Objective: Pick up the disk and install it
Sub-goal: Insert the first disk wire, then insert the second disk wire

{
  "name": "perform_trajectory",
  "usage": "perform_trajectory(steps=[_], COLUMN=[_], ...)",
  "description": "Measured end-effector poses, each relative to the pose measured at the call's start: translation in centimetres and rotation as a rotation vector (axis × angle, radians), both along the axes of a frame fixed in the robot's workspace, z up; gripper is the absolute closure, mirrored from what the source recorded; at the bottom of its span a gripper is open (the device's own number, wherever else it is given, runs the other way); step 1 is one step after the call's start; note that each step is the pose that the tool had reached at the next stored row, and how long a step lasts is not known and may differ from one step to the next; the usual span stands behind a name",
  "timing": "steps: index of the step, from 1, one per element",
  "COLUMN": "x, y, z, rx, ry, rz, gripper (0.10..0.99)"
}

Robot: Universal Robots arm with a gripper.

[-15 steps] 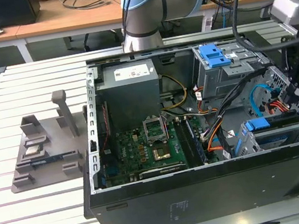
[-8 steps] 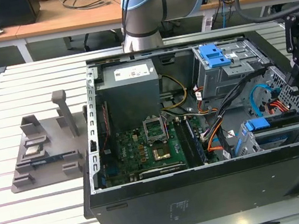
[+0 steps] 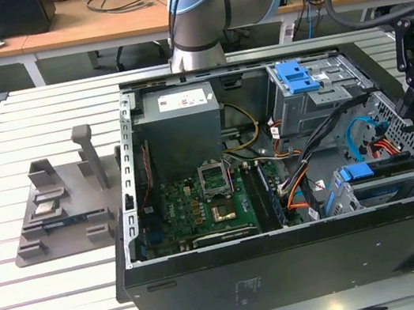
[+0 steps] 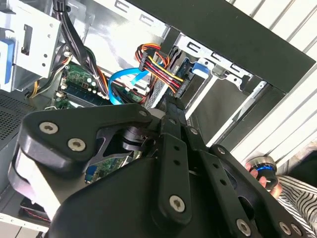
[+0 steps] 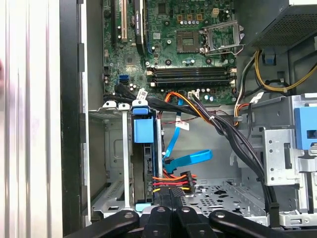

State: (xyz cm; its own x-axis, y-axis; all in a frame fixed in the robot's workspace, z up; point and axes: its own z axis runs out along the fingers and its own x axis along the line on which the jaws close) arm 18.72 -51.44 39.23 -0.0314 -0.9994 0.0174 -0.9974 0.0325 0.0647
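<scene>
The disk [image 3: 378, 168], a drive in a blue plastic carrier, sits in the drive cage at the front corner of the open computer case, on the exterior view's right. In the first wrist view the disk [image 5: 144, 148] stands on edge in the cage slot, its blue tab facing the motherboard. A red, yellow and black cable plug [image 5: 173, 181] lies at its near end. My gripper [image 3: 408, 102] hangs just above that corner of the case. In both wrist views its fingers [image 5: 169, 198] are pressed together with nothing between them, the tips close to the plug [image 4: 161, 69].
The case [image 3: 291, 268] lies open on a slatted white table. Inside are the motherboard [image 3: 200, 204], a grey power supply [image 3: 181, 123], a second cage with a blue ribbed latch [image 3: 297, 75] and loose cables [image 3: 325, 142]. A grey fixture [image 3: 65, 212] stands on the exterior view's left.
</scene>
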Motion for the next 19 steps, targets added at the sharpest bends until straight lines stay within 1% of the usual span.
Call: perform_trajectory(steps=[4, 5, 6, 7, 8, 9, 10, 11, 13, 16, 19], x=[0.00, 0.00, 0.00, 0.00, 0.00, -0.03, -0.14, -0.73, -1.26, -1.82, -2.42], y=[0.00, 0.00, 0.00, 0.00, 0.00, 0.00, 0.01, 0.00, 0.00, -0.01, -0.01], z=[0.02, 0.02, 0.02, 0.02, 0.03, 0.04, 0.05, -0.05, -0.34, -0.80, -0.98], rx=[0.000, 0.000, 0.000, 0.000, 0.000, 0.000, 0.000, 0.000, 0.000, 0.000, 0.000], ry=[0.0000, 0.0000, -0.0001, 0.0000, 0.0000, -0.0001, -0.0001, 0.0000, -0.0001, 0.0000, 0.0000], rz=[0.000, 0.000, 0.000, 0.000, 0.000, 0.000, 0.000, 0.001, 0.006, 0.017, 0.024], gripper=[0.973, 0.851, 0.851, 0.792, 0.792, 0.725, 0.725, 0.725, 0.725, 0.725, 0.725])
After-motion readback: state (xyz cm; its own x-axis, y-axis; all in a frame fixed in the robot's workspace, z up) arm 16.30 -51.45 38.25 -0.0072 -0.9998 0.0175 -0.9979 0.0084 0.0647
